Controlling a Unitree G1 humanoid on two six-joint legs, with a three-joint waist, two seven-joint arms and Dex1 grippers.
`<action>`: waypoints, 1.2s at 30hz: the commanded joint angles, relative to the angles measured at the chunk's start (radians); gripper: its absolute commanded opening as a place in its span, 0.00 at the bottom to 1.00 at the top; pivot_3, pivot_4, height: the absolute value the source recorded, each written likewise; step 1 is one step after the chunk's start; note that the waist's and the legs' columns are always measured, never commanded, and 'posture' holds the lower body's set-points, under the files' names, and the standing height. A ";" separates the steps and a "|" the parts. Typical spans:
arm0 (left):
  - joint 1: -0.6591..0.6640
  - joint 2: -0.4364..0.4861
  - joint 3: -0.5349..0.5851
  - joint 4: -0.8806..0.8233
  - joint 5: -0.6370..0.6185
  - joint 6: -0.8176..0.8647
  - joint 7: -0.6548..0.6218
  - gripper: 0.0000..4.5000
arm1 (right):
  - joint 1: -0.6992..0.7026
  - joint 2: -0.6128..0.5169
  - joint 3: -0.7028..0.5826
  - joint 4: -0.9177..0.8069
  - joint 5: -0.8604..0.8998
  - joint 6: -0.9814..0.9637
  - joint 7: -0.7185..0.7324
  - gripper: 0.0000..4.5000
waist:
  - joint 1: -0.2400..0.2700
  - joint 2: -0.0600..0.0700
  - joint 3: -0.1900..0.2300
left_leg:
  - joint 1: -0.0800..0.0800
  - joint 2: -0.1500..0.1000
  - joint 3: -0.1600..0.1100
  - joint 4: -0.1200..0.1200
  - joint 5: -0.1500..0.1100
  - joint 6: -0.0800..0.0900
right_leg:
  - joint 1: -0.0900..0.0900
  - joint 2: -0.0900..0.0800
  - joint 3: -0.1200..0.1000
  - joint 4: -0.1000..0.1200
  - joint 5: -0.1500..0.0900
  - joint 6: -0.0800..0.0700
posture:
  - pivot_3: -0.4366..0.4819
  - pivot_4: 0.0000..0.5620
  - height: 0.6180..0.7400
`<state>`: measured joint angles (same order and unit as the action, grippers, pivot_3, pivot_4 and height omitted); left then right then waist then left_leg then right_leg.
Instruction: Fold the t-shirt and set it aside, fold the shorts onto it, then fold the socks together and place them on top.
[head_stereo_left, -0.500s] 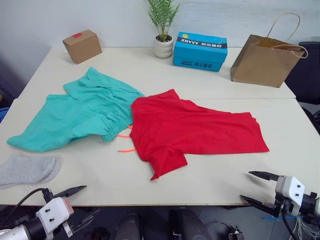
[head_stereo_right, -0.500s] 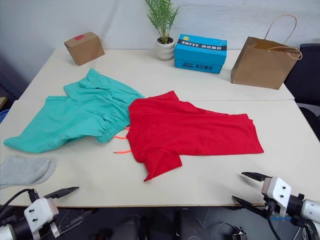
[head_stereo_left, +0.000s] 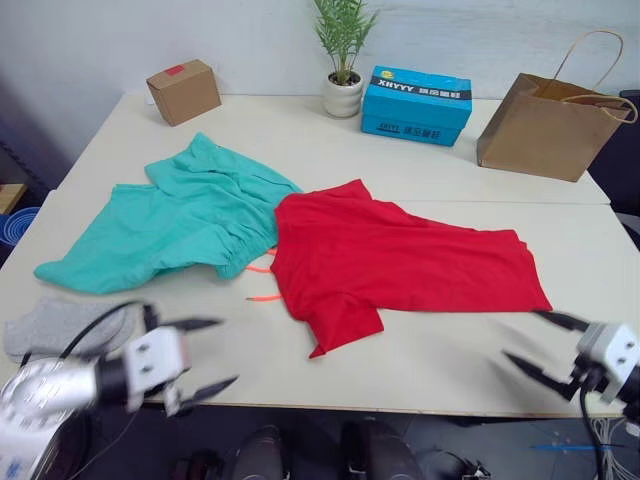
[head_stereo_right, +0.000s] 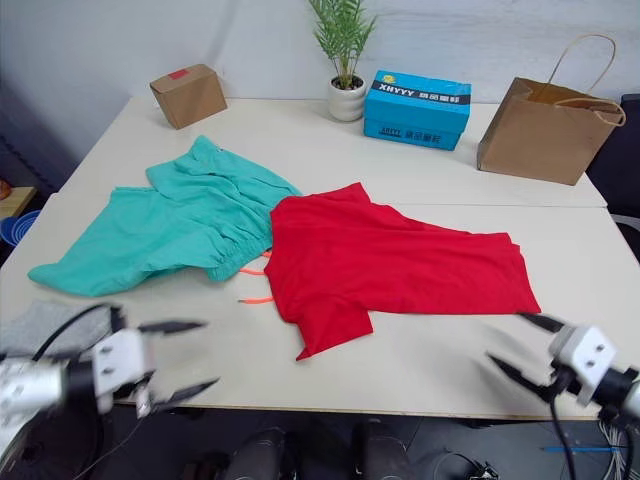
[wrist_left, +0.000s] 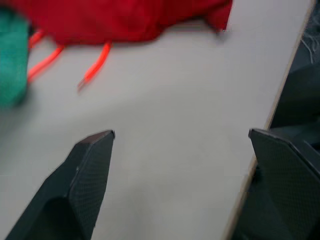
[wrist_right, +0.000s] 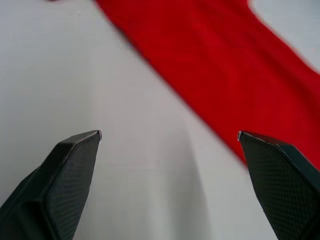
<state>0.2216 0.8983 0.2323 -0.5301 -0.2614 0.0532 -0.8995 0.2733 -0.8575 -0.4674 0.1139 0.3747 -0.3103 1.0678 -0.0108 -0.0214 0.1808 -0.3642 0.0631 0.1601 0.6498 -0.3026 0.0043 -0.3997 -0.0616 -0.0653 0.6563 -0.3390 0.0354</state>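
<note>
The red t-shirt (head_stereo_left: 400, 255) lies spread out, rumpled, at the table's middle, with one sleeve pointing to the front edge. The teal shorts (head_stereo_left: 180, 220) lie to its left, their orange drawstring (head_stereo_left: 262, 297) trailing beside the shirt. The grey socks (head_stereo_left: 60, 322) rest at the front left, partly behind my left arm. My left gripper (head_stereo_left: 225, 352) is open over the front edge, right of the socks and short of the shirt's sleeve; its wrist view shows the drawstring (wrist_left: 95, 62) ahead. My right gripper (head_stereo_left: 522, 335) is open just in front of the t-shirt's (wrist_right: 225, 65) hem.
Along the table's back stand a cardboard box (head_stereo_left: 183, 90), a potted plant (head_stereo_left: 343, 95), a blue box (head_stereo_left: 417, 100) and a brown paper bag (head_stereo_left: 545, 125). Bare table (head_stereo_left: 420, 350) lies between the shirt and the front edge.
The camera has shifted a little. My left gripper has come up from below the front edge and moved right over the table. The right gripper has edged forward toward the shirt's hem.
</note>
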 joint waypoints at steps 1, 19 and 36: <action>-0.143 0.010 -0.151 0.067 0.135 -0.061 -0.016 1.00 | 0.007 -0.046 -0.035 0.024 -0.048 -0.072 0.020 0.99 | -0.004 0.000 -0.001 | 0.005 0.000 0.001 -0.002 0.000 -0.001 | 0.004 0.000 0.001 -0.001 0.000 0.000 | 0.48 0.27 1.00; -0.551 -0.169 -0.526 0.365 0.355 -0.369 -0.083 1.00 | 0.033 -0.032 -0.015 -0.132 -0.157 0.012 -0.108 0.99 | -0.016 0.000 0.000 | 0.011 0.002 0.008 -0.002 -0.001 -0.009 | 0.005 0.002 0.008 0.002 -0.005 0.002 | 0.48 0.27 1.00; -0.621 -0.334 -0.639 0.427 0.367 -0.382 -0.084 0.51 | -0.247 -0.092 0.160 0.262 -0.416 -0.069 -0.261 0.96 | -0.020 0.000 0.000 | 0.013 0.002 0.012 -0.001 0.001 -0.009 | 0.005 0.003 0.011 0.004 -0.004 0.003 | 0.48 0.27 1.00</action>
<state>-0.3895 0.5731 -0.4116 -0.1007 0.1171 -0.3363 -0.9963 0.0457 -0.9320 -0.3278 0.3128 -0.0174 -0.3619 0.8164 -0.0312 -0.0211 0.1805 -0.3508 0.0653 0.1720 0.6494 -0.3018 -0.0042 -0.3946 -0.0583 -0.0535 0.6605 -0.3428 0.0391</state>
